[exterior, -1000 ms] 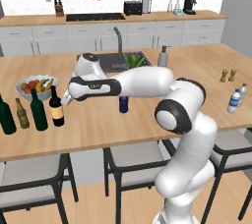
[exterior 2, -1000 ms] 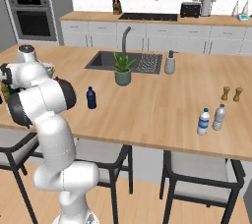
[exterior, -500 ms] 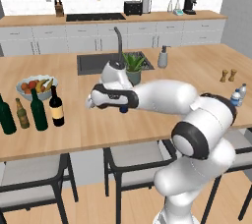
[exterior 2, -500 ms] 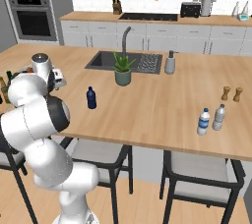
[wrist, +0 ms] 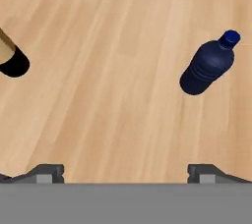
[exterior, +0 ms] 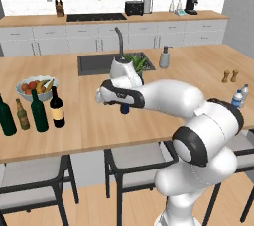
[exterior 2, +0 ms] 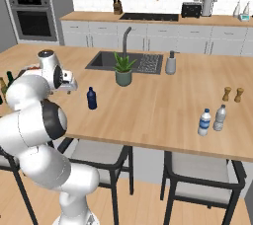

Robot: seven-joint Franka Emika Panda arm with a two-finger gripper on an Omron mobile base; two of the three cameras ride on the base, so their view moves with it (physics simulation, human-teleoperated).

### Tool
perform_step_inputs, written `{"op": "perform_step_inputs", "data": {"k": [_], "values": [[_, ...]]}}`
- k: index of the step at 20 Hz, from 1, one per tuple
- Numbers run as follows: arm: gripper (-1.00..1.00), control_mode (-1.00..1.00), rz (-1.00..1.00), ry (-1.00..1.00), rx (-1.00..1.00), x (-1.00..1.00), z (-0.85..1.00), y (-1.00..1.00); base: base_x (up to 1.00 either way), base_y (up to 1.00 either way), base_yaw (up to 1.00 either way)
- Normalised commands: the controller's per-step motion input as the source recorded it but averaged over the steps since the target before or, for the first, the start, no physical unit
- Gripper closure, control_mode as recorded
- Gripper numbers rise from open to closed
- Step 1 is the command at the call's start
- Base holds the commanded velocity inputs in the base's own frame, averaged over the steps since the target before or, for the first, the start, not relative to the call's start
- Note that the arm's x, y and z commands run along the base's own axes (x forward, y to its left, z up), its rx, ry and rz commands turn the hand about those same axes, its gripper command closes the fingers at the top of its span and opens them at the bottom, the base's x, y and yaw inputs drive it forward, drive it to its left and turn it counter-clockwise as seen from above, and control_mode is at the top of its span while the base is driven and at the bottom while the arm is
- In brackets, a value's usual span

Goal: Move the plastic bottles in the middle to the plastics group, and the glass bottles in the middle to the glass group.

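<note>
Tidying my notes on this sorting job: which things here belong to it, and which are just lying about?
Job:
dark blue bottle
two wine bottles
water bottles
stout green bottle
amber bottle

Lying about:
fruit bowl
potted plant
shakers
soap dispenser

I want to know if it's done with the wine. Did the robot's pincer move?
Yes. The pincer swung right, away from the near-black wine bottle, toward the dark blue bottle.

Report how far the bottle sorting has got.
Done: both wine bottles, the slim green and the labelled black, stand beside the stout green bottle and amber bottle. In hand: nothing; the open gripper hovers near the blue bottle. Left: carry it to the water bottles.
</note>
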Motion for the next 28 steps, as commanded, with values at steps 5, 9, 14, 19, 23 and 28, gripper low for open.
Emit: {"op": "perform_step_inputs", "data": {"k": [5,9,14,19,23,28], "values": [[-1.0,-1.0,-0.28,0.18,0.01,0.34,0.04,-0.46,0.0,0.0,0.0],[-1.0,-1.0,-0.01,0.06,0.02,0.45,0.0,-0.57,0.0,0.0,0.0],[-1.0,-1.0,0.0,0.04,-0.02,0.6,-0.04,-0.1,0.0,0.0,0.0],[-1.0,-1.0,0.0,0.01,-0.02,0.44,0.0,0.0,0.0,0.0,0.0],[-1.0,-1.0,0.0,0.0,0.0,0.19,-0.13,-0.1,0.0,0.0,0.0],[-1.0,-1.0,0.0,0.0,0.0,0.0,-0.35,-0.28,0.0,0.0,0.0]]}}
